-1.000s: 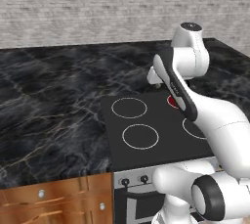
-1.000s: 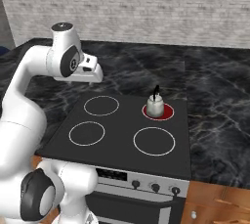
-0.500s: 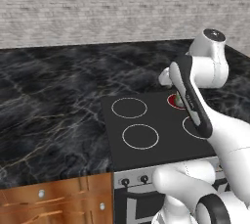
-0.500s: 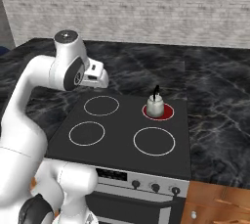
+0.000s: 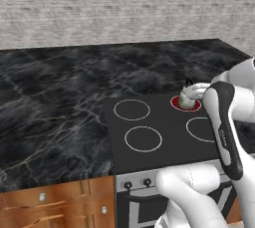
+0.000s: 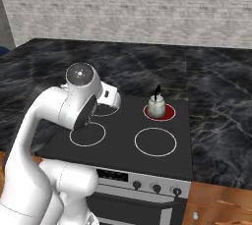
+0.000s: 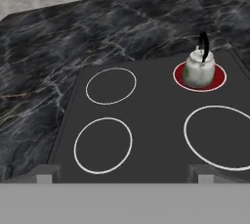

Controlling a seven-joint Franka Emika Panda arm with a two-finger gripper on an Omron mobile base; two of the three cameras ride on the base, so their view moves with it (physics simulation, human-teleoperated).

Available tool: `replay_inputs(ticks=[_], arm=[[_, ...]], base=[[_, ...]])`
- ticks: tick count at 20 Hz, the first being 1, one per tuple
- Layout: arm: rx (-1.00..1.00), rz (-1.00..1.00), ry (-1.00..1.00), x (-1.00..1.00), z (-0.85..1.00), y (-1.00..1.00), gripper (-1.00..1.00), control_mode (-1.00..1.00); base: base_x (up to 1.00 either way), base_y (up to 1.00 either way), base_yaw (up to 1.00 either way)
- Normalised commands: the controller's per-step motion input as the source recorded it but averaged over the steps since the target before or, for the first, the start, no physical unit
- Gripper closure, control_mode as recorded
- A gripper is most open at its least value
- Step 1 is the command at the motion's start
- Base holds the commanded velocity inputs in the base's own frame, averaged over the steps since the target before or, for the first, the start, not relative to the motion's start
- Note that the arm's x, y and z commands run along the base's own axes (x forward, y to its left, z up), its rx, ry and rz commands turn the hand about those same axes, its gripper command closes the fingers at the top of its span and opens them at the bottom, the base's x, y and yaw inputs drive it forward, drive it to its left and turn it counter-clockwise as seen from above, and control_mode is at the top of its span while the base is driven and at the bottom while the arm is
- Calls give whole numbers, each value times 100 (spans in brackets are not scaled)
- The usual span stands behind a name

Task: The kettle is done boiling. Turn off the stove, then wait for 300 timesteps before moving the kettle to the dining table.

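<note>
Silvery-white kettle (image 7: 199,68) with its thin black arched handle sits upright on the red-glowing rear burner of the black stove (image 7: 146,120); the tool's fingertips (image 7: 45,173) stand wide apart, holding nothing.

So the stove (image 6: 129,143) sits in a black marble counter (image 6: 216,96). The kettle (image 6: 156,106) is upright on the stove's back-right burner (image 6: 168,113), which glows red. Knobs (image 6: 156,188) line the stove's front panel, and the robot arm (image 6: 74,103) hangs over the stove's left rings.
</note>
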Motion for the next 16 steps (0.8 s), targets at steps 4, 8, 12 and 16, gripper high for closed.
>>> replay_inputs(ticks=[4,8,12,16], arm=[[21,-8,-1,-49,-14,-58,-100,-100],[25,-12,0,-37,-5,-53,-100,-100],[28,-17,0,-30,-1,-46,-100,-100],[28,-17,0,-27,-3,-41,-100,-100]], base=[[0,0,0],[0,0,0],[0,0,0],[0,0,0]])
